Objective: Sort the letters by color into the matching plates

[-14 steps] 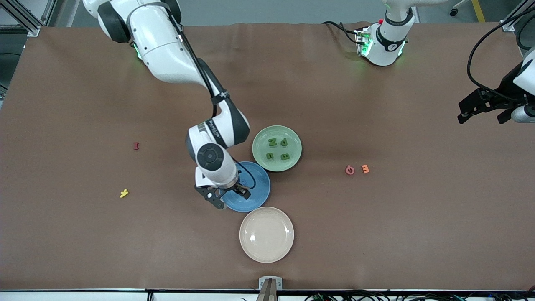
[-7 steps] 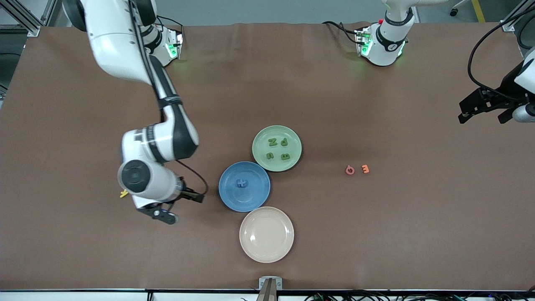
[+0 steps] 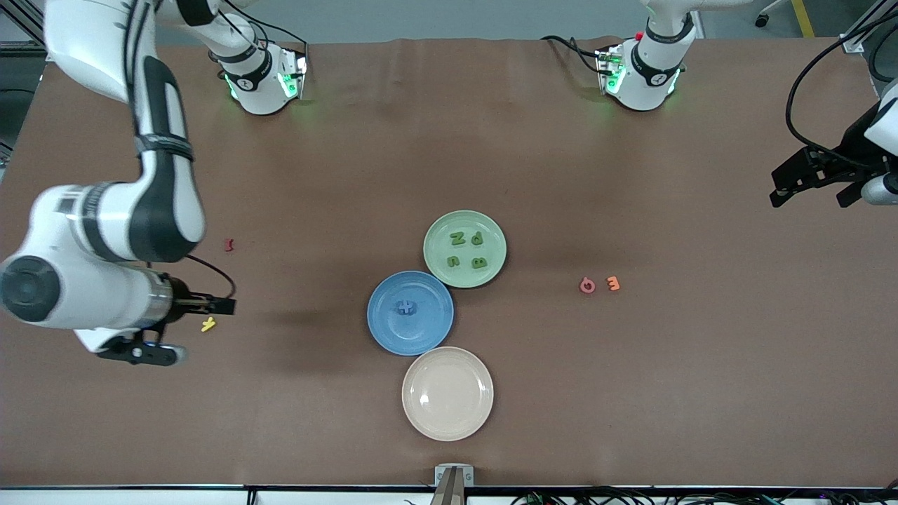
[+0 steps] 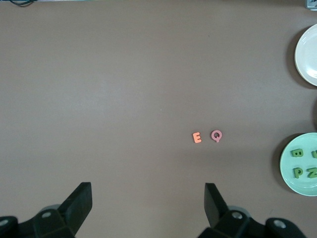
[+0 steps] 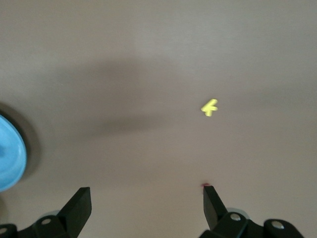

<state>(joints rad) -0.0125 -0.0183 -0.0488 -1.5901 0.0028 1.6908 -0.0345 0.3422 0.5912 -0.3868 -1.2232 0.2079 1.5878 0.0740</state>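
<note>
R gripper (image 3: 191, 328) wide open, empty, over yellow piece (image 3: 208, 324); L gripper (image 3: 807, 181) open, empty, waiting at table edge.

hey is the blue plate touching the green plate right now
Cannot tell. In the front view the blue plate and green plate meet rim to rim with no visible gap, but contact isn't plain.

Robotics lab, two arm bases (image 3: 256, 77) bolted on brown-covered table (image 3: 491, 140), aluminium frame rails (image 3: 42, 31), loose cables (image 3: 807, 84), grey floor
</note>
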